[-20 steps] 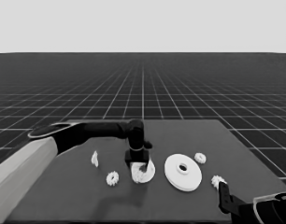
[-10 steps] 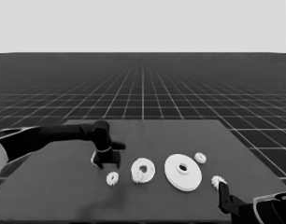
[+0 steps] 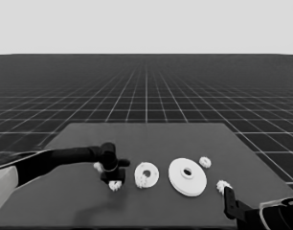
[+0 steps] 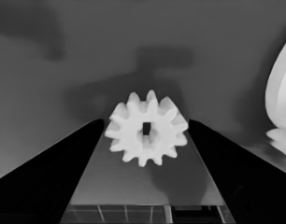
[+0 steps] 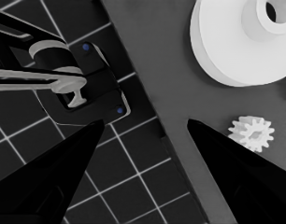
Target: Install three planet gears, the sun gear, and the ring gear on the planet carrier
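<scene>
Dark table (image 3: pixel 151 139) bears white parts; gridded floor (image 3: pixel 146 91) beyond.

Black forearms, pale grey rears, pointed pincer fingers (image 5: pixel 45 182).

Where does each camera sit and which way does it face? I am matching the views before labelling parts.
Head view: looks down across the table; left arm reaches in, left claw over a gear; right claw waits at the lower right corner.
Left wrist view: on the left arm, looking down between its fingers at that gear.
Right wrist view: on the waiting right arm, facing the table's edge, another gear and the larger round part.
Head and right wrist share the larger round part.
</scene>
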